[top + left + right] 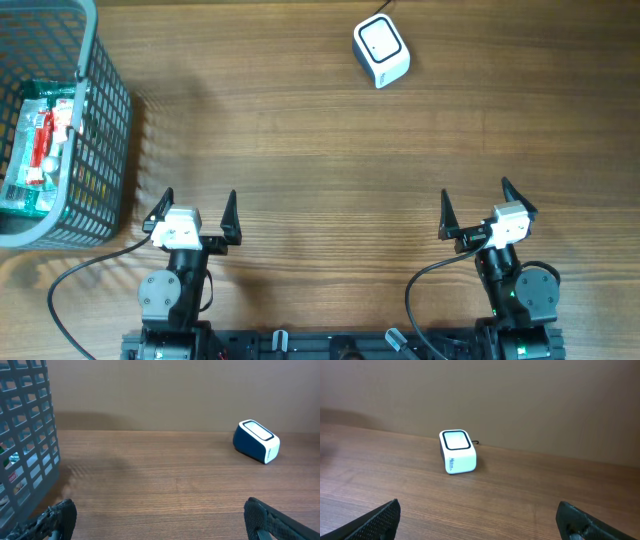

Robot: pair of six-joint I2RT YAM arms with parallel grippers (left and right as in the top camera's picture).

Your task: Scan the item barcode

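Wooden worktop (300, 150); scanner (381, 50) sits window-up for reading; packet (40, 150) waits in basket (108, 140); left hand (198, 200), right hand (476, 195) wide, empty.

Grey mesh basket (105, 140) at far left, wooden table (300, 170)

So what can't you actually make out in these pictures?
- Packaged item in the basket: overhead, its print is too small to read and no barcode shows. In the left wrist view the mesh hides most of it.
- Basket: cut off by the left edge in both those views.
- Scanner: the lettering on its side in the right wrist view is too small to read. Its cable leaves the top edge overhead.
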